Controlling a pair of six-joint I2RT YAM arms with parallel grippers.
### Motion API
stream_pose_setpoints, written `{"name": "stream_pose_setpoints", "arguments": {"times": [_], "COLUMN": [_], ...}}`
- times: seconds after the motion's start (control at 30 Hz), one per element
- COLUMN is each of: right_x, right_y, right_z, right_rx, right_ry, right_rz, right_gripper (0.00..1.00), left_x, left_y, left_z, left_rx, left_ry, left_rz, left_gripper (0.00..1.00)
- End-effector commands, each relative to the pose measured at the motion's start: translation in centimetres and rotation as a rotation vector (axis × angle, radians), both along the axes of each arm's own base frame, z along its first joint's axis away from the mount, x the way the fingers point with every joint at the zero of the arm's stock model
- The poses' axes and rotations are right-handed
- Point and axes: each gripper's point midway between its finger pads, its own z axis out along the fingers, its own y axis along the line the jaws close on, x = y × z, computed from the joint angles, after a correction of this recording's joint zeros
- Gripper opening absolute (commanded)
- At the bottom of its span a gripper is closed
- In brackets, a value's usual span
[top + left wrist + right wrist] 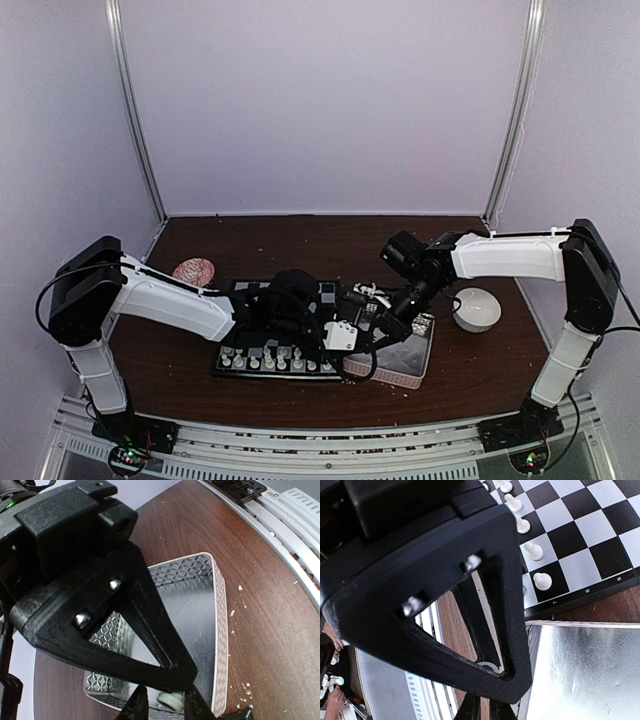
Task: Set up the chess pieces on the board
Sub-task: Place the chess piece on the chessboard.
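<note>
1. The left tool (167, 709) hangs low over the silvery tray (220, 605), at the bottom edge of the left wrist view. Its fingers (136, 707) stand narrowly apart with one white piece (169, 700) between them. I cannot tell whether they already press on it.
2. That piece is up above the tray, at the bottom of that view. It shows a round face to the camera, so its long axis probably runs along the tool's line of approach, not across the jaws.
3. The right tool (485, 712) is at the bottom edge of the right wrist view, near the strip of bench (605, 611) between tray and board. Its fingers are nearly pressed together, but the tips are cut off, so I cannot tell whether it holds anything.
4. The board (580, 570) fills the upper right of the right wrist view. A row of chess pieces (534, 551) stands on its squares near the tray side.
5. In the top view the board lies just left of the tray. The left arm is already at the piece and reaches in from the board's side, so it is the better placed. The carry would go leftward in that frame to a free square.
6. The piece is already lifted above the tray. I cannot tell whether it is in the right tool, to be handed to the left.
</note>
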Motion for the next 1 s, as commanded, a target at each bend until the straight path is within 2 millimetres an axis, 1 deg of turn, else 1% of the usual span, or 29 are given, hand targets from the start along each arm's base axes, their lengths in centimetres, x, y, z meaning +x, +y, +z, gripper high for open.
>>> {"name": "stream_pose_setpoints", "arguments": {"times": [0.0, 0.13, 0.33, 0.37, 0.43, 0.5, 0.57, 0.73, 0.87, 0.97], "right_x": [1.2, 1.5, 1.8, 1.8, 2.0, 2.4, 2.9, 3.9, 5.4, 6.7], "right_y": [0.4, 0.4, 0.1, 0.1, -0.2, -0.8, -1.5, -3.3, -3.9, -3.7], "right_z": [0.1, 0.5, 0.9, 1.1, 1.8, 3.0, 4.0, 6.2, 8.2, 9.0], "right_rx": [0.003, 0.017, 0.024, 0.030, 0.040, 0.060, 0.072, 0.110, 0.168, 0.204], "right_ry": [-0.019, -0.008, -0.017, -0.020, -0.036, -0.070, -0.110, -0.213, -0.311, -0.316], "right_rz": [-0.024, -0.036, -0.044, -0.041, -0.044, -0.053, -0.068, -0.117, -0.179, -0.235], "right_gripper": [0.04, 0.04, 0.04, 0.06, 0.14, 0.20, 0.26, 0.31, 0.33, 0.36], "left_x": [0.2, 0.0, 0.1, 0.3, 0.8, 1.3, 1.9, 3.7, 5.2, 6.2], "left_y": [-1.6, -1.6, -1.6, -1.6, -1.5, -1.4, -1.3, -0.9, -0.4, 0.2], "left_z": [3.4, 3.3, 3.2, 3.2, 3.1, 3.2, 3.9, 6.3, 7.9, 8.9], "left_rx": [-0.109, -0.103, -0.104, -0.107, -0.114, -0.136, -0.182, -0.317, -0.436, -0.531], "left_ry": [-0.006, 0.010, 0.027, 0.039, 0.053, 0.078, 0.122, 0.278, 0.408, 0.514], "left_rz": [-0.007, -0.011, 0.004, 0.023, 0.061, 0.097, 0.131, 0.197, 0.236, 0.258], "left_gripper": [0.21, 0.12, 0.08, 0.08, 0.07, 0.06, 0.06, 0.06, 0.07, 0.07]}}
